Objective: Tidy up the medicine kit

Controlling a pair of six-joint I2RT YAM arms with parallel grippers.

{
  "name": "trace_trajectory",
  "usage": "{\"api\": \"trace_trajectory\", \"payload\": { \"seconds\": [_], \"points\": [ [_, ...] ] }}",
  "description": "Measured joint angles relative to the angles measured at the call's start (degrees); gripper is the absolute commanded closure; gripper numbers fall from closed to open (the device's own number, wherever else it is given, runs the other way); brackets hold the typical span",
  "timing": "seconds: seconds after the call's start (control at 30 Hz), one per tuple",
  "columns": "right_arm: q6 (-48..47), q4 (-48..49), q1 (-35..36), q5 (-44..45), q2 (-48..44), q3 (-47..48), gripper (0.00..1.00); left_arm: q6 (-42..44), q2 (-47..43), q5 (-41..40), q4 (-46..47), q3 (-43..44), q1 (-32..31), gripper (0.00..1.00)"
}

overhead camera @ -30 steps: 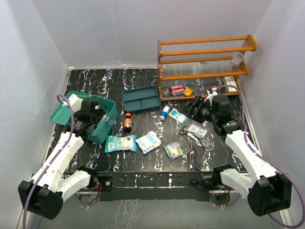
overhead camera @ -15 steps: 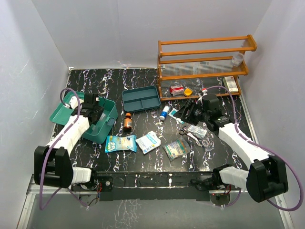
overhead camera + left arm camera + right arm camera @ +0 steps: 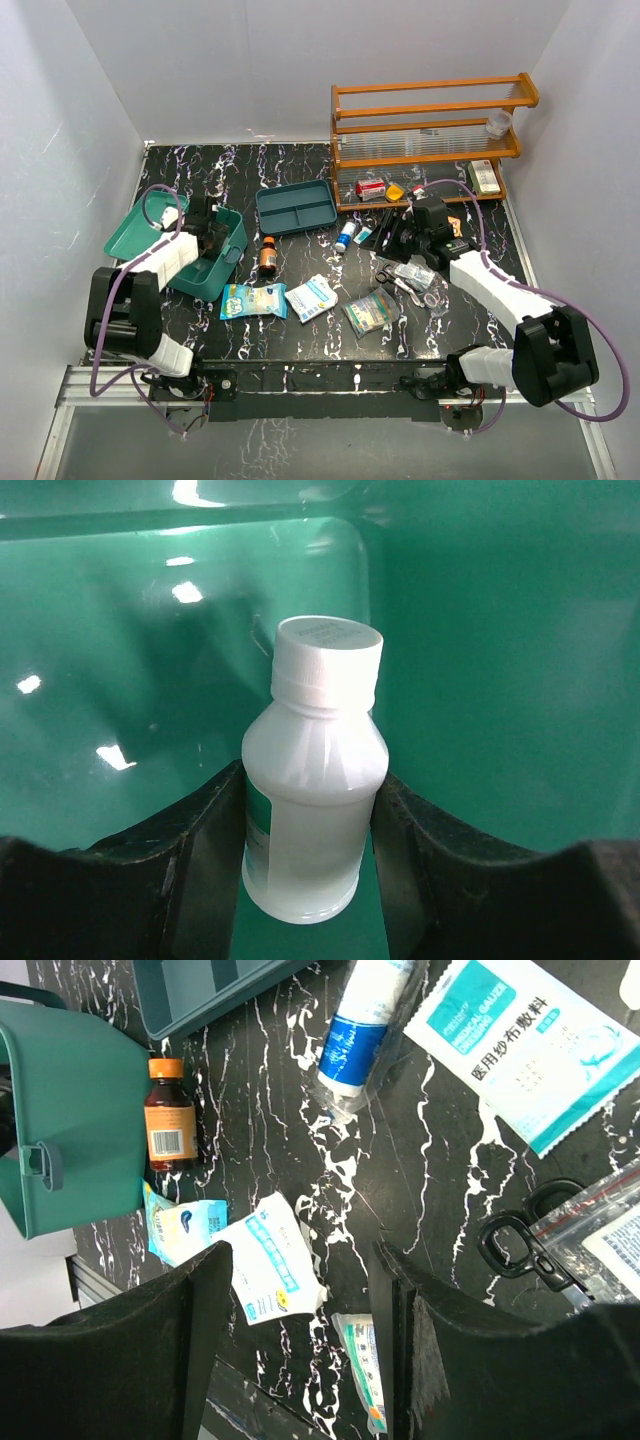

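Observation:
The teal-green medicine kit [image 3: 218, 262] stands open at the left, its lid [image 3: 135, 235] laid back. My left gripper [image 3: 207, 226] reaches down into it. In the left wrist view the left gripper [image 3: 310, 782] is shut on a white plastic bottle [image 3: 315, 770] with a white cap, held upright against the kit's green inner wall [image 3: 480, 630]. My right gripper [image 3: 396, 232] hovers open and empty over the table; in its wrist view the right gripper [image 3: 300, 1260] is above a white packet [image 3: 265, 1270].
Loose on the table: a brown bottle [image 3: 267, 256], a blue-white tube [image 3: 346, 236], a gauze packet [image 3: 530, 1045], scissors [image 3: 530, 1235], a light blue packet [image 3: 252, 300], a green packet [image 3: 370, 312]. A blue-teal divided tray [image 3: 296, 207] lies mid-back. An orange shelf rack [image 3: 430, 135] stands back right.
My left gripper has moved over and down into the kit with the white bottle. My right gripper has moved left, from near the rack toward the tube and gauze packet.

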Motion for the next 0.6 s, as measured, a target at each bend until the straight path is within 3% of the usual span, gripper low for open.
{"api": "trace_trajectory", "payload": {
  "seconds": [0.33,0.6],
  "points": [
    [0.22,4.70,2.58,2.19,-1.44,0.68,0.46,0.83,2.91,0.57,2.47,0.28,0.00,0.35],
    [0.13,5.90,3.78,2.40,-0.46,2.03,0.46,4.87,2.73,1.36,4.44,0.20,0.00,0.37]
  ]
}}
